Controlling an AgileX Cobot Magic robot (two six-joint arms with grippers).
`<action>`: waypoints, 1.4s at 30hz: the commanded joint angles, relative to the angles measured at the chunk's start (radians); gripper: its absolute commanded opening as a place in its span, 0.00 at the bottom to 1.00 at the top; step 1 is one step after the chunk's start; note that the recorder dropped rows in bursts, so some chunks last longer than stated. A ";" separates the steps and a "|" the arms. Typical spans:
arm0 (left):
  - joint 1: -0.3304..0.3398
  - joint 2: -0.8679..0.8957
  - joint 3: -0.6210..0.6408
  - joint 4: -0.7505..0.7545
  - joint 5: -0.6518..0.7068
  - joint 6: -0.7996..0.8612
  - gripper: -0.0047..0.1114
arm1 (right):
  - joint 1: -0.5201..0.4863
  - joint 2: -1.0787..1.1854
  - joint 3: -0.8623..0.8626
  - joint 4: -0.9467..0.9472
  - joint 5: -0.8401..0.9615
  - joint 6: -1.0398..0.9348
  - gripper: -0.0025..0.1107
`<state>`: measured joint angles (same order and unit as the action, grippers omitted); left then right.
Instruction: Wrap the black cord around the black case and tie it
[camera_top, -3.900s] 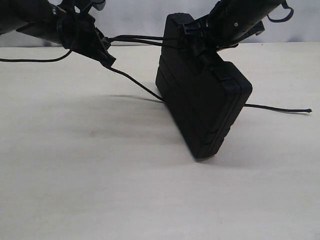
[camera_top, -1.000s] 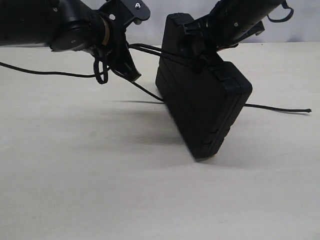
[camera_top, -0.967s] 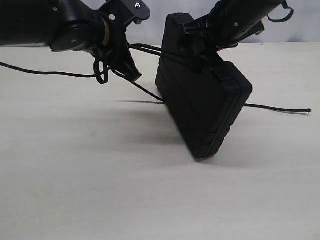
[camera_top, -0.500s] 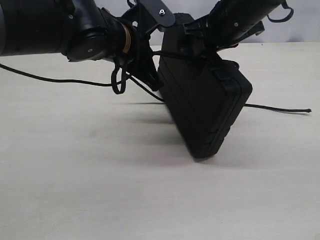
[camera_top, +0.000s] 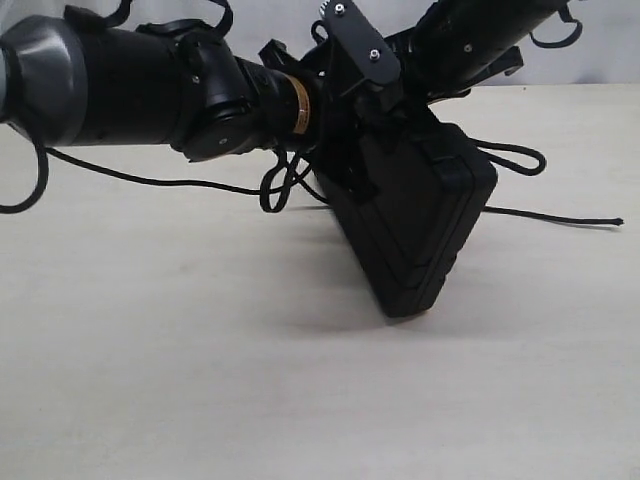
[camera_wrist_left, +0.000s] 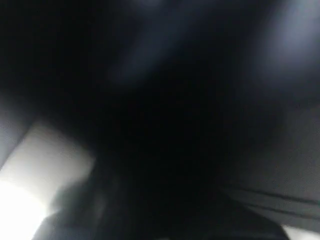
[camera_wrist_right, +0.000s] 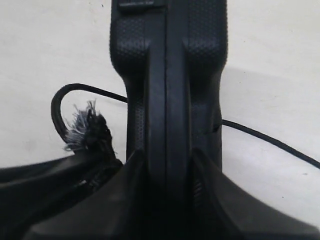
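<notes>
The black case (camera_top: 420, 230) stands tilted on one lower corner on the pale table (camera_top: 200, 380). My right gripper (camera_wrist_right: 167, 160) is shut on its upper edge (camera_wrist_right: 167, 65), one finger (camera_wrist_right: 131, 172) on each side. My left gripper (camera_top: 342, 168) presses against the case's left side, its jaws hidden there, and the left wrist view is dark and blurred. The black cord (camera_top: 150, 181) runs in from the left, hangs in a loop under the left wrist, loops again behind the case (camera_top: 512, 156) and trails right. Its frayed end (camera_wrist_right: 82, 125) sticks out of a dark shape beside the case.
The left arm's thick black wrist (camera_top: 200, 100) and its camera bracket (camera_top: 360, 50) cover the case's top left. The cord's tail (camera_top: 560, 218) lies on the table to the right. Bare tabletop stretches in front of the case.
The left arm has swung right with the cord until it sits against the case. A cord loop now shows right of the case. The right arm and case have stayed put.
</notes>
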<state>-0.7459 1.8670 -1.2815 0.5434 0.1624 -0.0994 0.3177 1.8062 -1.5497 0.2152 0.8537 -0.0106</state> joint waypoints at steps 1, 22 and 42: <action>-0.045 -0.002 0.000 -0.007 -0.022 0.005 0.04 | 0.000 -0.006 -0.002 0.038 -0.048 0.005 0.06; -0.046 -0.009 0.000 -0.033 0.154 0.156 0.30 | 0.000 -0.006 -0.002 0.038 -0.048 0.005 0.06; -0.043 -0.036 0.000 -0.074 0.029 0.151 0.04 | 0.000 -0.006 -0.002 0.038 -0.048 0.005 0.06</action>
<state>-0.7896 1.8393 -1.2785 0.4796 0.2137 0.0502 0.3153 1.8077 -1.5477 0.2279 0.8352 -0.0069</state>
